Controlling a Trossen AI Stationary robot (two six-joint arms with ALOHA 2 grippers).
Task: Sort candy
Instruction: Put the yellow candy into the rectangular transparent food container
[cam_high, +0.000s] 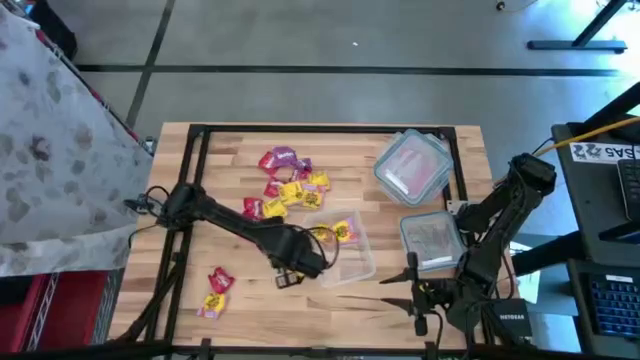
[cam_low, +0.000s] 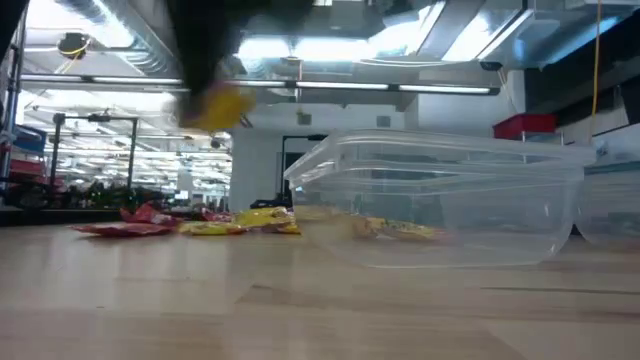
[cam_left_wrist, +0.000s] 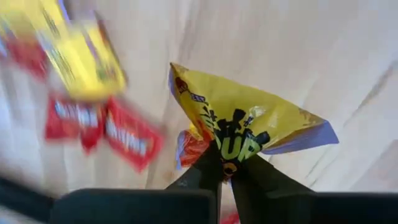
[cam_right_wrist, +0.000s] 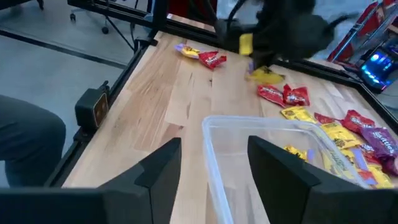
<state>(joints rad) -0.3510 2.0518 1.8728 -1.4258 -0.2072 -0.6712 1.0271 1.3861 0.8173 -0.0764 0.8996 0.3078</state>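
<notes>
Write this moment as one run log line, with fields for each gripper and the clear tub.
left gripper: shut on yellow candy, lifted off table | right gripper: open, waiting beside clear tub | clear tub: holds yellow candy

A pale wooden table (cam_high: 240, 310) with a dark metal frame carries everything. A heap of red, yellow and purple candy (cam_high: 285, 185) lies near the middle toward the far edge; two more packets (cam_high: 215, 293) sit near the front left corner. A clear open tub (cam_high: 350, 250) rests mid-table, a lidded container (cam_high: 412, 165) at the far right corner, another tub (cam_high: 432, 240) along the right edge.
</notes>
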